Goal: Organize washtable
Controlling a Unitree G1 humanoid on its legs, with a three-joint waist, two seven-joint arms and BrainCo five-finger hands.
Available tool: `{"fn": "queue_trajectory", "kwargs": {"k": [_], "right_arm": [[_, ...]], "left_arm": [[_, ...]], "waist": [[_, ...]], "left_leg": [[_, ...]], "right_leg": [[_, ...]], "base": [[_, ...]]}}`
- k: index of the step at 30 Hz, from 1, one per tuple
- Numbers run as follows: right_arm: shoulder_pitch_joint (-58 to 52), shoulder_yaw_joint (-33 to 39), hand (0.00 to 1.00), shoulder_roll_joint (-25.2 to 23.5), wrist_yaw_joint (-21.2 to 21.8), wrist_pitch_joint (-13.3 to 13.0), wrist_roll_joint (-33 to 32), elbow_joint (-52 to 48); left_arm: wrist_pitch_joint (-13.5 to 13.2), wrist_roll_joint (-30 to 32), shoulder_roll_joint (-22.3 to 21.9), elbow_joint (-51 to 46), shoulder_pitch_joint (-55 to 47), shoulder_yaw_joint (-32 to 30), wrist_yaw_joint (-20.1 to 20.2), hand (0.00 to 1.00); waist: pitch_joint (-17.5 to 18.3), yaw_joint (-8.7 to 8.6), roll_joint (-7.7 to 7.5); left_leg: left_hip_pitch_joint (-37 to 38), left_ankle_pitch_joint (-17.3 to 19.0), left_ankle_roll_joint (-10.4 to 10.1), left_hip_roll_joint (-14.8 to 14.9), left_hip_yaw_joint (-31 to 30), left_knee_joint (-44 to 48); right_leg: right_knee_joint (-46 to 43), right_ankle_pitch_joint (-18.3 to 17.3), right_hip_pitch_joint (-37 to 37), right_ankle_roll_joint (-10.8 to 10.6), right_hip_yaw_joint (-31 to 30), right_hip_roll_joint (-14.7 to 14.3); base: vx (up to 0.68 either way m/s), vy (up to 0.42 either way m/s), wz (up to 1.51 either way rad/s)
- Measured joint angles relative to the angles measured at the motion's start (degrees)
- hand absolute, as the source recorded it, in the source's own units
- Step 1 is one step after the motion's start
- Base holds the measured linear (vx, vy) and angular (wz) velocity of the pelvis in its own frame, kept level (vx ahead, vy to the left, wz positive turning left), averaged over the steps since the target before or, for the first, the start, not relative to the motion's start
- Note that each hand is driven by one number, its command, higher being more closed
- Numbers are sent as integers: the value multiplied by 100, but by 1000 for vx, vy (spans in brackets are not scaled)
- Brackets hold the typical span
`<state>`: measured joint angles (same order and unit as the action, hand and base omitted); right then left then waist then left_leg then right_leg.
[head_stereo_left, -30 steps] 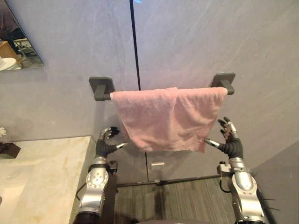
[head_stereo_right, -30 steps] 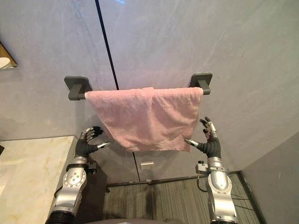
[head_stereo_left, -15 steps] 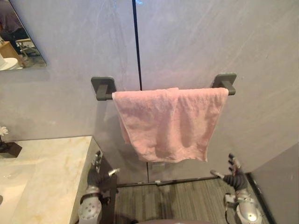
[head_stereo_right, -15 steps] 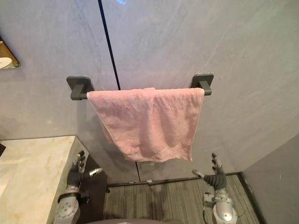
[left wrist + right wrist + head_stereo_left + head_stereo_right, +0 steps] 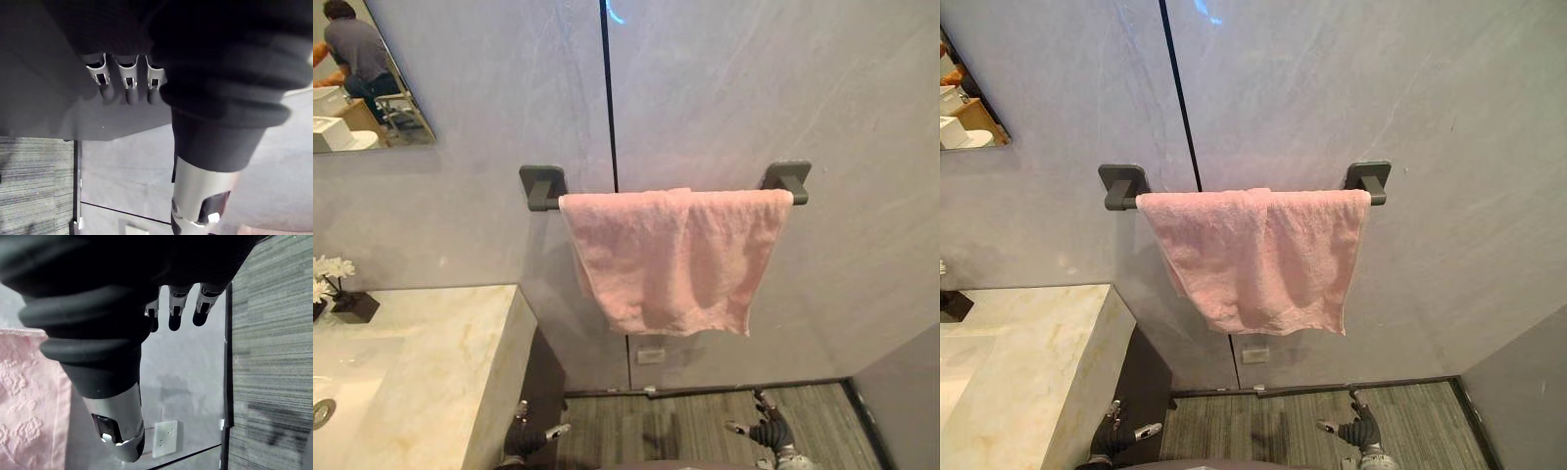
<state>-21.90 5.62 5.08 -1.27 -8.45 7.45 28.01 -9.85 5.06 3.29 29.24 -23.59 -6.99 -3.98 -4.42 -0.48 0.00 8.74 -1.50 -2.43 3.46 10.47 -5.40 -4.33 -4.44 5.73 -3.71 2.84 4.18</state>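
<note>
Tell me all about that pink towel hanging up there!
The pink towel looks soft and fluffy, with little flower shapes pressed into it. It hangs draped over a dark grey bar on the grey wall, spread along nearly the whole bar, with one flap overlapping in the middle. Its left side slants inward. Nothing holds it but the bar.

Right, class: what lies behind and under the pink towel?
Under the towel: grey wall, a small white plate, then striped floor. Covered: the rail between its brackets and the wall directly behind.
</note>
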Motion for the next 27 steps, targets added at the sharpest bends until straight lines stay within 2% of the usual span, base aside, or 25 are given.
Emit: {"fn": "queue_trajectory", "kwargs": {"k": [2, 3, 4, 5, 6, 7, 8, 9, 10, 11, 12, 13, 14, 15, 16, 17, 18, 20, 21, 22, 23, 24, 25, 26, 27], "right_arm": [[112, -43, 0, -19, -18, 2, 2, -8], [203, -148, 0, -13, -80, 3, 23, -15], [286, -172, 0, -23, -125, 3, 60, -24], [308, -181, 0, -25, -133, 7, 68, -24], [331, -240, 0, -31, -143, 19, 114, -33], [303, -350, 0, -30, -160, 19, 115, -54], [254, -394, 0, -32, -158, 18, 115, -61], [178, -486, 0, -67, -157, 19, 112, -87], [142, -505, 0, -103, -159, 19, 111, -179], [155, -507, 0, -115, -164, 17, 108, -239], [282, -505, 0, -109, -225, 7, 103, -291], [440, -504, 0, -66, -257, 10, 100, -290], [507, -506, 0, -32, -265, -1, 97, -294], [582, -513, 0, 45, -296, -17, 73, -297], [584, -528, 0, 80, -328, -23, 31, -292], [569, -592, 0, 187, -382, -18, -16, -169], [595, -595, 0, 199, -384, -4, -16, -88], [598, -598, 0, 116, -431, 12, -17, 42], [601, -599, 0, 114, -449, 11, -17, 38], [604, -603, 0, 113, -473, 11, -17, 32], [609, -609, 0, 109, -476, 9, -18, 24], [617, -612, 0, 115, -475, 7, -19, 25], [617, -608, 0, 135, -472, -1, -20, 46], [629, -618, 0, 138, -463, -9, -17, 87], [678, -595, 0, 134, -465, -23, -18, 168]], "left_arm": [[0, -7, 13, -3, 58, 2, -18, 0], [1, -25, 34, -24, 181, -2, -58, 0], [1, -40, 38, -55, 281, -3, -118, 0], [1, -41, 40, -81, 338, -1, -134, 0], [4, -44, 44, -197, 445, -5, -157, 0], [-6, -43, 106, -235, 552, 35, -180, 0], [-6, -43, 144, -245, 591, 60, -201, 0], [-7, -39, 177, -282, 615, 61, -257, 0], [-6, -37, 209, -285, 621, 47, -268, 0], [-2, -37, 213, -282, 620, 37, -274, 0], [6, -37, 180, -272, 608, 39, -305, 0], [6, -37, 121, -282, 624, 59, -354, 0], [5, -37, 62, -286, 633, 87, -370, 0], [3, -37, -60, -310, 644, 255, -376, 0], [2, -36, -97, -317, 654, 303, -377, 0], [1, -36, -183, -362, 662, 509, -373, 0], [0, -35, -197, -395, 674, 540, -368, 0], [8, -30, -136, -422, 676, 554, -370, 0], [9, -25, -102, -437, 677, 573, -370, 0], [8, -2, -57, -478, 677, 598, -370, 0], [7, 9, -28, -590, 674, 631, -367, 0], [4, 9, -28, -638, 671, 632, -367, 0], [-4, 9, -24, -645, 690, 632, -365, 0], [-3, 9, -17, -639, 728, 632, -362, 0], [-15, 10, -12, -582, 798, 641, -358, 0]], "waist": [[-11, 9, -42], [-74, 33, -87], [-161, 49, -51], [-196, 71, -64], [-230, 137, -70], [-277, 116, -96], [-275, 121, -142], [-204, 132, -281], [-161, 156, -373], [-176, 178, -415], [-187, 307, -469], [-251, 412, -480], [-316, 451, -416], [-383, 447, -217], [-406, 439, -119], [-526, 389, 93], [-551, 378, 118], [-672, 282, -68], [-694, 269, -101], [-709, 276, -137], [-688, 275, -85], [-695, 271, -89], [-677, 239, -75], [-664, 190, -71], [-613, 104, 5]], "left_leg": [[-325, 104, 1, 13, 46, 318], [-720, 353, -2, 60, 79, 838], [-1011, 541, 22, 127, 52, 1308], [-1148, 608, 62, 175, 2, 1516], [-1349, 680, 92, 275, -74, 1745], [-1531, 682, 94, 261, -280, 1906], [-1624, 672, 79, 259, -385, 2016], [-1932, 674, 72, 237, -644, 2286], [-2166, 654, 44, 233, -756, 2525], [-2303, 638, 21, 229, -787, 2665], [-2607, 584, -48, 233, -820, 2903], [-2703, 451, -163, 270, -878, 2915], [-2739, 345, -209, 315, -924, 2855], [-2918, 2, -322, 426, -1166, 2647], [-2971, -179, -360, 479, -1270, 2497], [-2908, -834, -356, 680, -1325, 1708], [-2857, -781, -319, 766, -1154, 1538], [-2885, -507, -347, 832, -530, 2409], [-2898, -321, -353, 837, -490, 2760], [-2910, 34, -338, 884, -466, 3239], [-2863, 551, -301, 1013, -437, 4015], [-2782, 719, -302, 1083, -405, 4260], [-2467, 1090, -311, 1248, -319, 4614], [-2217, 1222, -309, 1339, -246, 4638], [-1839, 1285, -275, 1462, -181, 4408]], "right_leg": [[-270, -66, -316, -37, -39, 29], [-543, -115, -566, -16, -108, 40], [-766, -176, -721, -29, -133, 27], [-858, -204, -798, -69, -166, 14], [-1275, -375, -1002, -80, -218, -25], [-2368, -739, -1249, -75, -319, 62], [-2786, -855, -1271, -133, -343, 124], [-3482, -1021, -1232, -321, -582, 233], [-3663, -1124, -1109, -487, -818, 282], [-3561, -1133, -989, -503, -937, 325], [-2838, -1524, -569, -546, -1122, 311], [-2418, -1816, -365, -355, -1052, 243], [-2257, -1930, -300, -244, -1021, 189], [-2019, -2099, -294, -46, -769, -24], [-1965, -2113, -323, 5, -653, -137], [-1925, -1930, -428, 311, -214, -419], [-1912, -1868, -457, 422, -32, -470], [-1889, -1698, -523, 661, 573, -405], [-1850, -1643, -533, 687, 650, -398], [-1753, -1518, -551, 724, 745, -399], [-1546, -1283, -613, 776, 899, -417], [-1447, -1188, -617, 800, 975, -424], [-1206, -976, -592, 822, 1143, -439], [-1067, -869, -583, 815, 1229, -441], [-908, -697, -610, 783, 1445, -435]], "base": [[-37, -5, -12], [-33, -12, -13], [-53, -17, -8], [-53, -6, 9], [-49, -5, 43], [-26, -11, 62], [-13, -111, 100], [-7, -211, 98], [-9, -253, 89], [-70, -288, 61], [-176, -325, 39], [-238, -332, 35], [-333, -335, 52], [-315, -265, 63], [-514, -377, 131], [-443, -278, 116], [-482, -313, 154], [-313, -233, 122], [-224, -161, 80], [-249, -107, 59], [-237, -72, 51], [-321, -36, 58], [-226, 12, 48], [-261, 45, 74], [-158, 61, 65]]}}
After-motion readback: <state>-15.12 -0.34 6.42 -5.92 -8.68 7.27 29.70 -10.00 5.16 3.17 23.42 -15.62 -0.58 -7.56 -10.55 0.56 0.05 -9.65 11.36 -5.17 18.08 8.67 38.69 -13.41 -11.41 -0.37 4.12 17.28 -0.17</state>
